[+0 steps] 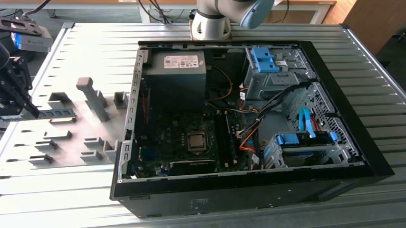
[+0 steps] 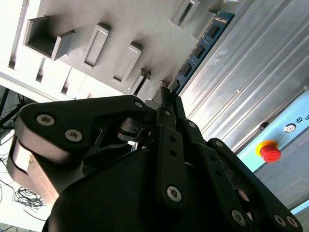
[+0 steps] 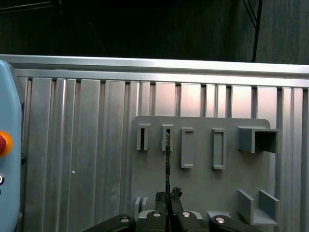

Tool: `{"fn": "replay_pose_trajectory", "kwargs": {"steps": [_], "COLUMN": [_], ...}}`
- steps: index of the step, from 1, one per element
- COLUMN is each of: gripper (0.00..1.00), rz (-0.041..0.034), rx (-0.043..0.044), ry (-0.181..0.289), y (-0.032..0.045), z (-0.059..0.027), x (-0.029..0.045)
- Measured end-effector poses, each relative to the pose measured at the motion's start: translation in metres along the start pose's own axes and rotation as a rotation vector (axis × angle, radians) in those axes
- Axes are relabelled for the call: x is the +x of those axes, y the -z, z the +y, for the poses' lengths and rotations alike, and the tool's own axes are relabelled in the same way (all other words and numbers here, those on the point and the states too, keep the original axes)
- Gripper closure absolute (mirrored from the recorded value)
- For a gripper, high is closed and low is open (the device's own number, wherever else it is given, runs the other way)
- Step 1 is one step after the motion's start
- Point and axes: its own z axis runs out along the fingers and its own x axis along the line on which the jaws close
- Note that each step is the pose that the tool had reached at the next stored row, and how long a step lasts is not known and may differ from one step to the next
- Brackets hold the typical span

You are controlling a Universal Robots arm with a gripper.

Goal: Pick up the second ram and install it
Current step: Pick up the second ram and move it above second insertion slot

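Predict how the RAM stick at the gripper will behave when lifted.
The second ram is a thin flat board, so probably stiff and light. Gripped near its middle by the gripper, it may tilt. Its exposed chips suggest it is fragile.

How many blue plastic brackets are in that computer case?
2. One blue bracket at the case's far end, by the arm's base; the other toward the exterior view's right, nearer the camera. More may be hidden.
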Motion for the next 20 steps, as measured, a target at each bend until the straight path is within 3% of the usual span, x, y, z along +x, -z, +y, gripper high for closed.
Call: {"fn": "replay_pose_trajectory", "kwargs": {"steps": [20], "gripper": [0.86], "rz": [0.0049], "rx": [-0.0001], "ry": [0.0], "y": [0.0089], "z": [0.0001], "x": [-0.0003]}}
